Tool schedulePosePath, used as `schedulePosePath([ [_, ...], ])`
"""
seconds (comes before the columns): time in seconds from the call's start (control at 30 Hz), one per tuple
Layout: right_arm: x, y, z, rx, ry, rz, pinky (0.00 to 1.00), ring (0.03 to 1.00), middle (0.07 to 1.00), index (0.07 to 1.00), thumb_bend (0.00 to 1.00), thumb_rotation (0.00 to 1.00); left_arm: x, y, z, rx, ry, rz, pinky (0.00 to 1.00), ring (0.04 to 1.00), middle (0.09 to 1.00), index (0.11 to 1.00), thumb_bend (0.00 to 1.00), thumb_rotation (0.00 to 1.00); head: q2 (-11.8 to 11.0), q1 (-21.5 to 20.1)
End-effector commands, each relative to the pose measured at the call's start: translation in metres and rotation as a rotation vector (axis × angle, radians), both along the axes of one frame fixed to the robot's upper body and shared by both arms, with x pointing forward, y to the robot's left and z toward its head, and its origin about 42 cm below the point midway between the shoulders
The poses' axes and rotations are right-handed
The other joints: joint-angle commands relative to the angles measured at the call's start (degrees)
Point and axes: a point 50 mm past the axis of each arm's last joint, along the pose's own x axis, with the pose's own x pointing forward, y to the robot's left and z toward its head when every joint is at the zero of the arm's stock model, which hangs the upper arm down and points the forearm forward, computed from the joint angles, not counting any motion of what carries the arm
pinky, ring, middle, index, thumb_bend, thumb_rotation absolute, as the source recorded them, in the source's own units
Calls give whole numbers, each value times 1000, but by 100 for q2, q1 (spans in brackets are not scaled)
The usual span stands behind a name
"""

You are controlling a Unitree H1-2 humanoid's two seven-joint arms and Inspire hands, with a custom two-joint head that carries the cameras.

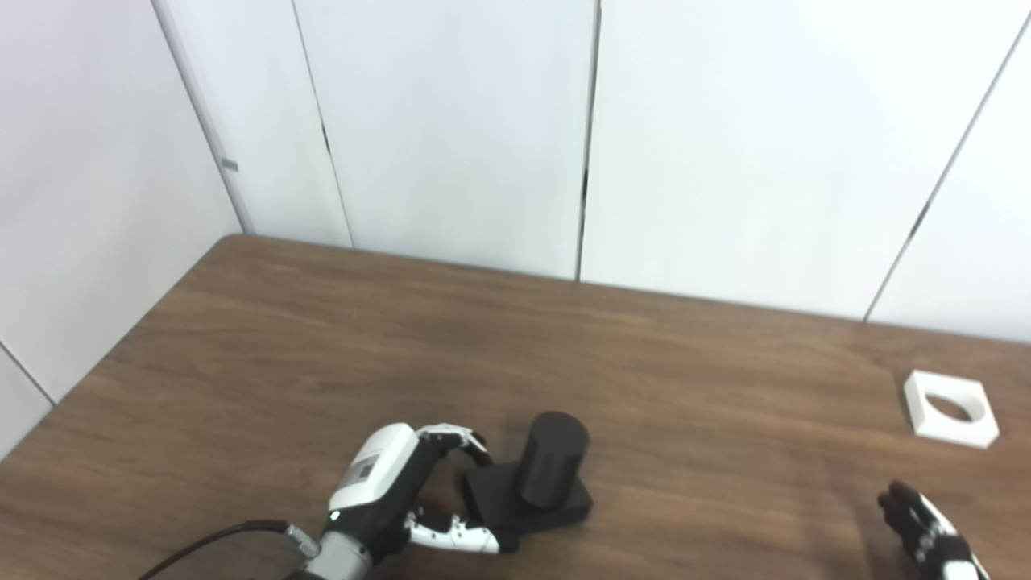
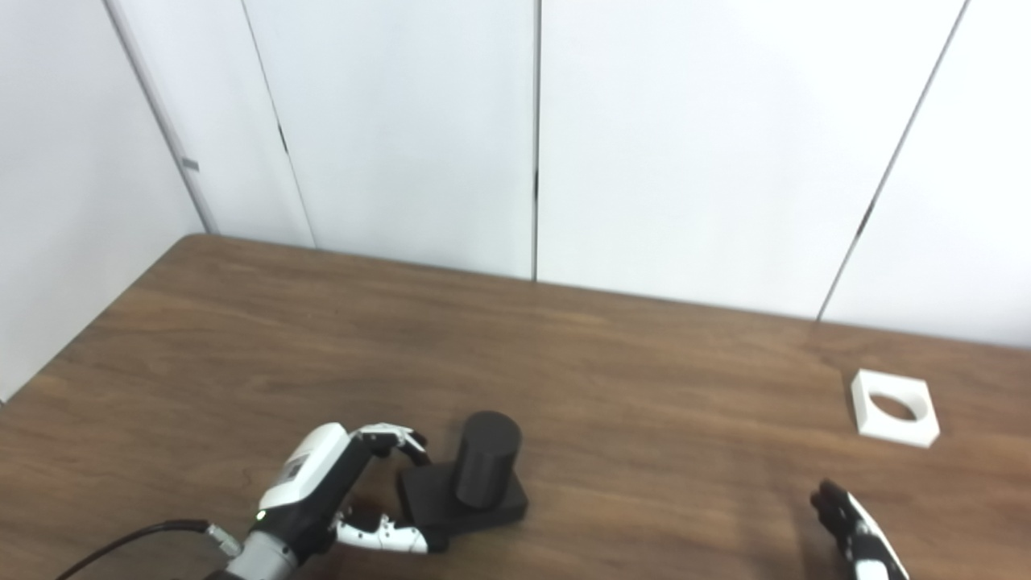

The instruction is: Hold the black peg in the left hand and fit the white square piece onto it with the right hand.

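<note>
The black peg (image 1: 551,470), a short cylinder on a flat square base, stands upright on the table (image 1: 660,379) near the front. My left hand (image 1: 388,493) is at the base's left end, with fingers (image 1: 461,441) curled on its far corner and the thumb (image 1: 455,537) against its near corner, clasping it. The white square piece (image 1: 950,409) with a round hole lies flat at the far right. My right hand (image 1: 926,536) is low at the bottom right edge, well short of the white piece, fingers stretched out and holding nothing; most of it is cut off.
White wall panels (image 1: 451,129) close off the table's back and left sides. Bare brown wood lies between the peg and the white piece. A black cable (image 1: 209,541) trails from my left wrist.
</note>
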Motion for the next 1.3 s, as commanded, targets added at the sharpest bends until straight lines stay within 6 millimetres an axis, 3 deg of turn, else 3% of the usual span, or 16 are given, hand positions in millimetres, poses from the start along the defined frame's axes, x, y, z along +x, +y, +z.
schedulePosePath([
  [0.0, -1, 8, 12, 8, -51, -11, 996, 924, 878, 870, 465, 1000, -6, -10, -1, -16, -1, -91, 739, 834, 772, 485, 517, 45, 53, -92],
  [0.23, -2, 11, 14, 0, -44, -15, 963, 913, 873, 865, 506, 1000, -16, -24, -16, 39, 45, -225, 746, 844, 777, 485, 518, 45, 159, -249],
  [0.33, -3, 13, 16, -12, -40, -17, 961, 906, 862, 859, 482, 1000, -18, -29, -22, 144, 22, -261, 876, 832, 764, 485, 519, 47, 213, -333],
  [0.43, -3, 12, 15, -3, -42, -12, 966, 904, 861, 856, 481, 1000, -18, -32, -29, 214, 5, -270, 919, 825, 756, 485, 520, 48, 237, -377],
  [0.9, -3, 15, 20, -5, -37, -6, 957, 909, 860, 852, 465, 986, -17, -23, -45, 457, -116, -244, 868, 810, 734, 485, 522, 49, 311, -687],
  [1.03, 5, 6, 35, -95, -67, 21, 980, 932, 883, 852, 397, 724, -16, -18, -46, 480, -155, -240, 855, 798, 723, 485, 523, 50, 292, -980],
  [1.13, 16, -6, 47, -205, -77, 21, 783, 867, 874, 836, 482, 374, -16, -14, -48, 469, -163, -232, 854, 797, 721, 485, 523, 50, 264, -1304],
  [1.2, 30, -16, 56, -282, -88, 37, 718, 835, 865, 825, 524, 268, -16, -11, -48, 459, -160, -228, 854, 798, 722, 484, 522, 50, 225, -1643],
  [1.23, 39, -22, 62, -351, -90, 44, 716, 829, 860, 818, 561, 200, -15, -9, -48, 454, -157, -227, 854, 799, 722, 485, 522, 49, 216, -1715],
  [1.27, 47, -28, 67, -428, -86, 42, 770, 844, 859, 813, 594, 191, -15, -7, -48, 449, -155, -225, 853, 799, 723, 485, 522, 49, 206, -1810],
])
